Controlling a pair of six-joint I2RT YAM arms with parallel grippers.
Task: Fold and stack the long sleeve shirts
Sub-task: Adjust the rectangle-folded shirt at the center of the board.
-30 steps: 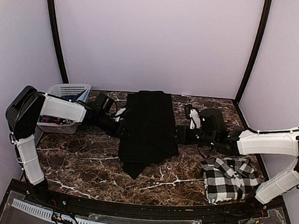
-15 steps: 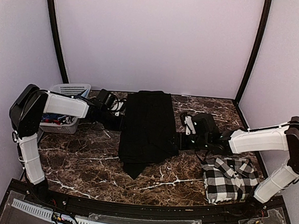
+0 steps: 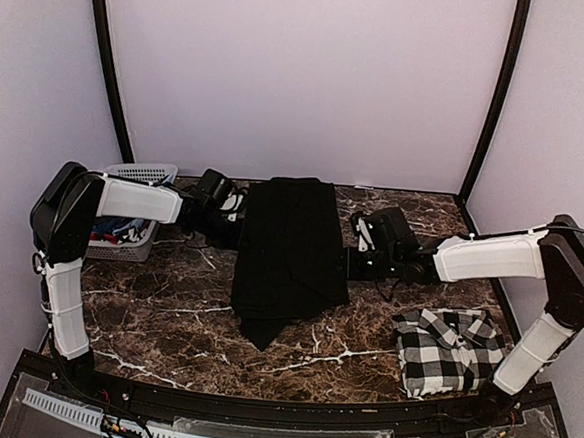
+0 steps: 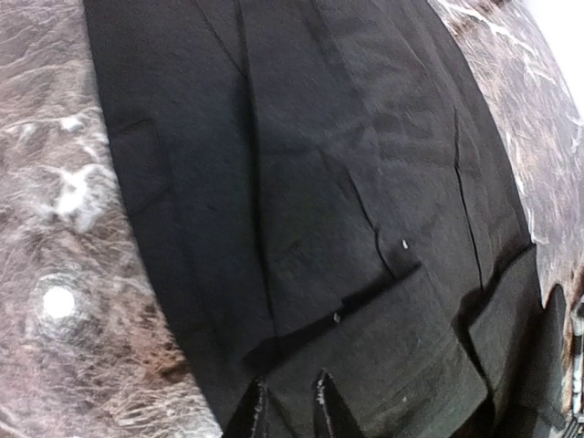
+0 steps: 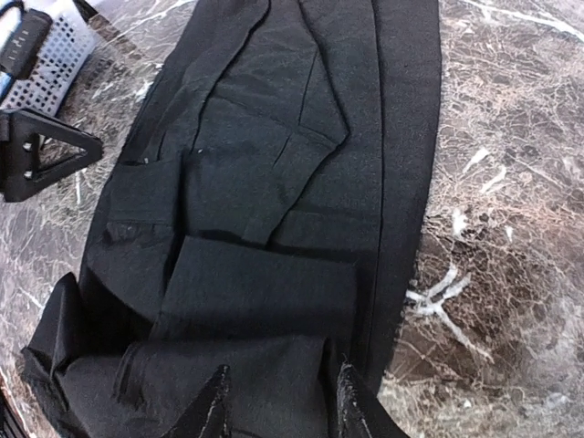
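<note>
The black long sleeve shirt (image 3: 290, 254) lies flat in the middle of the marble table (image 3: 165, 320), folded into a long narrow strip with a point of cloth at its near end. My left gripper (image 3: 240, 222) is at its left edge. In the left wrist view the fingertips (image 4: 287, 415) stand a little apart over the black cloth (image 4: 301, 182). My right gripper (image 3: 347, 263) is at the right edge, open, its fingers (image 5: 278, 401) spread over a folded layer (image 5: 274, 182). The checked shirt (image 3: 451, 350) lies folded at the front right.
A white lattice basket (image 3: 134, 183) with coloured cloth inside stands at the back left, behind the left arm; it also shows in the right wrist view (image 5: 55, 55). Purple walls and two black poles close in the back and sides.
The left gripper has slid toward the back along the black shirt's edge. The right forearm has swung away from the checked shirt. The black shirt has not moved.
</note>
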